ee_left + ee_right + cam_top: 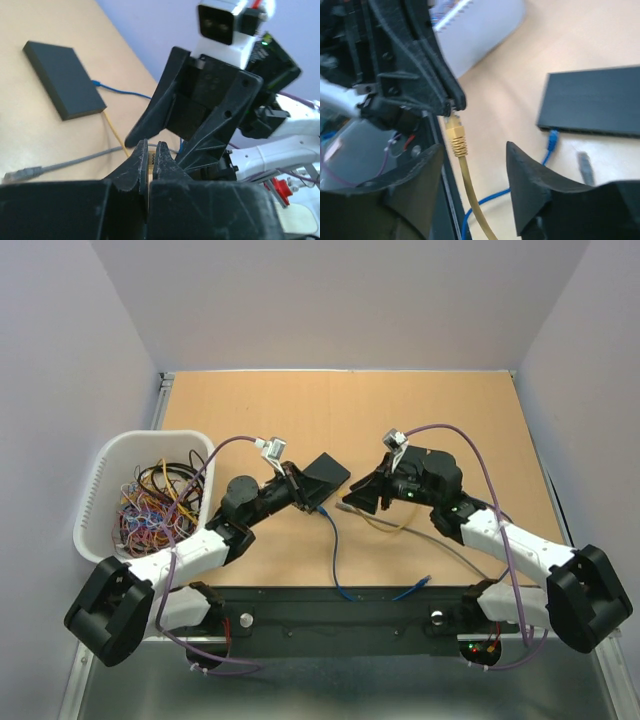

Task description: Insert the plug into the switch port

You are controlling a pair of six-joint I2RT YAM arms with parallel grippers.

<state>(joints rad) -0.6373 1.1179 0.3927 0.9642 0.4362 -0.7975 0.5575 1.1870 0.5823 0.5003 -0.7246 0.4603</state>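
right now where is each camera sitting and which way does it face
top external: above and behind the bases, looking down on the tan wooden table; left arm and right arm show.
left wrist: behind the shut left tool, looking past the right arm at the flat black switch box.
right wrist: behind the open right tool, looking at the yellow plastic plug pinched by the left tool.
shared: both wrist views show the switch box and thin blue cable.
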